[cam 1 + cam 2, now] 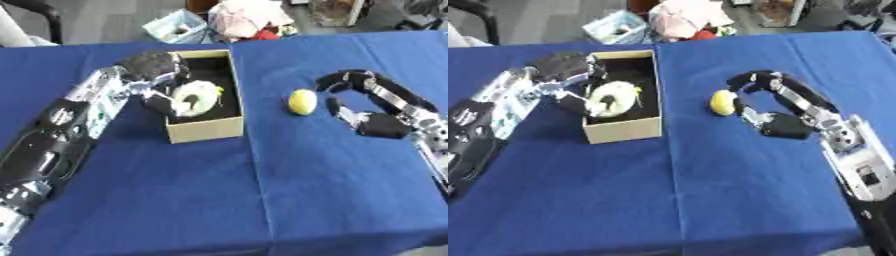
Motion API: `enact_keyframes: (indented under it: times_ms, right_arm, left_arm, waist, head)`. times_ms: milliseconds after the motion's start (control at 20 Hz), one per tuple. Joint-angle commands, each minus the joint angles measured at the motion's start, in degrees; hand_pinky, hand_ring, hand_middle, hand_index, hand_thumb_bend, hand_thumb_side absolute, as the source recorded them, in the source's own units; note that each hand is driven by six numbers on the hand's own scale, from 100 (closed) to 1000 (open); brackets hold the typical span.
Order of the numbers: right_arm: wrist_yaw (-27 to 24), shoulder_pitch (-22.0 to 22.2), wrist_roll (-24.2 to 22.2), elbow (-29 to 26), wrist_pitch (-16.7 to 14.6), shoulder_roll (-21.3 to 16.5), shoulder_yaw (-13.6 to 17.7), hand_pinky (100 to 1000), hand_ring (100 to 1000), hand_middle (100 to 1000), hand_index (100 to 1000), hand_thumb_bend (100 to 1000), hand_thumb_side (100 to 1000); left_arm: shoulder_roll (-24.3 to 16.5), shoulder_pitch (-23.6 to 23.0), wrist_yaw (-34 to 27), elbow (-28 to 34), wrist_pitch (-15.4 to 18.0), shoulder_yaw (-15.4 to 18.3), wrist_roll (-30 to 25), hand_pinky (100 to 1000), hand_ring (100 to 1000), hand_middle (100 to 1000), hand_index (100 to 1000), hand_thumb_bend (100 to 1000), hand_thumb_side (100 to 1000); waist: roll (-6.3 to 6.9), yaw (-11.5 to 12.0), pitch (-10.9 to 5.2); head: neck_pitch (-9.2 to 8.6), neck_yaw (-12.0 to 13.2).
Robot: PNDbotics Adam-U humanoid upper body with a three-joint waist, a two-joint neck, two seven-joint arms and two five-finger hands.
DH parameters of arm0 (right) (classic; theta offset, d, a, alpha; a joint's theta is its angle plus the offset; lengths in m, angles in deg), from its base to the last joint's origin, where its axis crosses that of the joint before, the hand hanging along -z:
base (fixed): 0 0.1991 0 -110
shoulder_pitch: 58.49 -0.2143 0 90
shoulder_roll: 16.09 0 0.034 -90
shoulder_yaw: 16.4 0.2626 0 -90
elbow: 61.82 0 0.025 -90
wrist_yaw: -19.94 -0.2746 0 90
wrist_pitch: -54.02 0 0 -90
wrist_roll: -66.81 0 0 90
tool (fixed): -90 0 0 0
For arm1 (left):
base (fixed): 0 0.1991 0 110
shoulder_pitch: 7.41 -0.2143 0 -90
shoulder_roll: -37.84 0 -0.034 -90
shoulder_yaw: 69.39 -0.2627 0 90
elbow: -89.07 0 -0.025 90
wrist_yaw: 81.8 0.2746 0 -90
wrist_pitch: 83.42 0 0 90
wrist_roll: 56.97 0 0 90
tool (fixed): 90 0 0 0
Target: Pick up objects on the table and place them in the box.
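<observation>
An open cardboard box (206, 127) with a black inside stands left of centre on the blue table. My left hand (156, 70) reaches over the box's left wall, fingers curled on a whitish ring-shaped object (196, 98) that sits tilted inside the box. A yellow round object (302, 101) lies on the cloth to the right of the box. My right hand (767, 107) arches just right of the yellow object, fingers curved toward it with a small gap, holding nothing.
The blue cloth (262, 190) covers the table, with broad bare room in front. Beyond the far edge sit a light blue container (178, 26) and a pink and red bundle (249, 20) on the floor.
</observation>
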Motion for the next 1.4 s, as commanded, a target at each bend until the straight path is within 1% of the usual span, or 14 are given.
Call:
enact_keyframes:
  times_ms: [50,200,300,450,650,750,900,950,1000,1150,1200,1400]
  right_arm:
    - [-0.4,-0.6,-0.3,-0.3,-0.1,-0.7,0.2,813,897,718,862,100,678]
    - [-0.2,-0.7,-0.2,-0.2,-0.1,-1.1,0.3,813,896,719,863,100,673]
    - [0.0,-1.0,-0.1,0.0,-0.1,-1.7,0.2,813,896,721,864,100,668]
    - [0.5,-1.6,0.0,0.3,-0.2,-2.9,0.2,813,893,725,866,100,654]
    - [1.1,-3.3,-0.1,1.8,-0.4,-5.4,-0.5,813,890,731,868,100,655]
    - [1.5,-4.5,-0.5,2.8,-0.8,-6.7,-1.2,814,889,737,872,100,641]
    - [2.6,-6.5,-1.8,5.0,-1.6,-8.6,-2.3,815,888,748,877,100,604]
    - [3.0,-7.0,-2.2,5.8,-2.0,-9.0,-2.6,816,889,750,879,100,571]
    - [3.5,-7.5,-2.7,6.8,-2.3,-9.4,-2.8,817,890,755,880,100,588]
    - [4.8,-8.8,-3.8,10.0,-3.2,-10.0,-3.2,818,893,764,886,100,586]
    - [5.2,-9.2,-4.1,11.2,-3.4,-10.0,-3.2,819,897,769,889,100,597]
    - [6.9,-10.4,-5.3,16.3,-4.2,-9.8,-3.1,824,907,792,900,100,592]
  left_arm:
    - [-0.3,0.8,0.3,0.3,0.2,0.7,-1.0,703,699,727,838,406,645]
    - [-0.7,0.6,-1.3,1.2,-0.4,1.3,-0.7,733,735,763,857,473,690]
    - [-1.0,0.5,-2.9,2.4,-1.3,2.2,0.0,720,720,754,858,475,704]
    - [-1.8,0.2,-5.5,5.4,-3.4,3.8,2.2,687,671,712,842,405,723]
    - [-2.6,-1.1,-9.2,10.6,-6.4,6.1,5.2,666,645,688,842,377,733]
    - [-2.9,-2.2,-10.9,13.3,-7.8,7.1,6.7,658,636,681,842,368,724]
    - [-3.9,-4.4,-13.5,17.6,-9.4,8.4,9.1,647,625,672,843,355,723]
    - [-4.3,-5.3,-14.5,19.1,-10.0,8.8,9.8,643,623,670,843,351,724]
    - [-4.7,-6.3,-15.4,20.5,-10.6,9.1,10.4,642,621,667,842,347,724]
    - [-5.9,-9.2,-18.1,25.0,-12.2,9.7,11.7,639,618,665,842,341,726]
    - [-6.3,-10.1,-19.0,26.5,-12.7,9.9,11.9,639,618,665,843,340,726]
    - [-7.5,-13.6,-22.6,32.2,-14.8,11.2,12.6,634,614,661,843,335,725]
  waist:
    - [-0.12,-0.1,-0.74]
    - [-0.14,0.1,-0.76]
    - [-0.19,0.3,-0.77]
    - [-0.26,0.9,-0.79]
    - [-0.37,1.9,-0.80]
    - [-0.48,2.3,-0.76]
    - [-0.72,3.1,-0.62]
    - [-0.76,3.4,-0.57]
    - [-0.78,3.7,-0.51]
    - [-0.72,4.4,-0.41]
    - [-0.69,4.6,-0.38]
    - [-0.61,5.4,-0.39]
  head:
    - [0.33,0.0]
    - [0.33,-0.2]
    - [0.33,-0.4]
    - [0.33,-0.8]
    - [0.33,-1.7]
    - [0.33,-2.1]
    - [0.22,-2.8]
    - [0.19,-3.0]
    - [0.16,-3.2]
    - [0.05,-3.5]
    - [-0.03,-3.6]
    - [-0.03,-4.2]
